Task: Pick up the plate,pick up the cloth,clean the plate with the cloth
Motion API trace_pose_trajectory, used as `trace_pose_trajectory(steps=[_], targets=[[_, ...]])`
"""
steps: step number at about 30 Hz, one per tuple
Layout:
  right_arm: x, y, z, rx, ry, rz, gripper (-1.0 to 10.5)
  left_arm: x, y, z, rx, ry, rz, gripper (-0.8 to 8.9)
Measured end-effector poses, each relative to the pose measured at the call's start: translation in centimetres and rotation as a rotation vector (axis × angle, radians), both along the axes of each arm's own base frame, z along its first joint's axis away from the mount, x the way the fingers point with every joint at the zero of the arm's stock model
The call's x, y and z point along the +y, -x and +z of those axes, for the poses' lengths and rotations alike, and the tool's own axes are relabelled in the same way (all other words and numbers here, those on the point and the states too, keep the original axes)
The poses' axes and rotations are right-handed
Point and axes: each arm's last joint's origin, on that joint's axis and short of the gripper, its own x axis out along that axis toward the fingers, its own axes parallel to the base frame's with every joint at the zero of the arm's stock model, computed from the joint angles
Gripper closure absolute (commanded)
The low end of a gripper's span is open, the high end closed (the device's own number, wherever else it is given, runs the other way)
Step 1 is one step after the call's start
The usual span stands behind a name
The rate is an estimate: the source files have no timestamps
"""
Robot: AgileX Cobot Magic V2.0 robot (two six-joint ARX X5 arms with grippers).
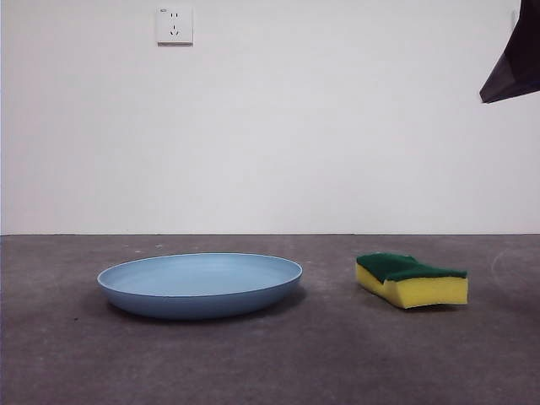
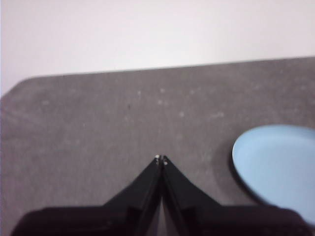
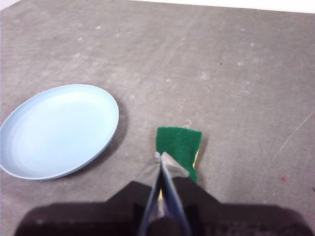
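The light-blue plate lies flat on the grey table, left of centre. The cloth is a yellow sponge with a green top, lying to the plate's right. My right gripper is shut and empty, held above the table over the sponge, with the plate off to one side. It shows as a black tip at the top right of the front view. My left gripper is shut and empty above bare table, with the plate's edge beside it.
A white wall stands behind the table with a socket high on the left. The grey table surface spreads in front of both objects.
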Motion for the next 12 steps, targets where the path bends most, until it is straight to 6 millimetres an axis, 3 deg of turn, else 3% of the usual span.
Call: trace_pose_trajectory(steps=[6, 12], targets=[[0.0, 0.0, 0.0, 0.000, 0.000, 0.000, 9.5, 0.0, -0.1, -3.1, 0.034, 0.000, 0.000, 8.14], [0.0, 0.0, 0.0, 0.000, 0.000, 0.000, 9.5, 0.0, -0.2, -3.4, 0.035, 0.005, 0.004, 8.14]])
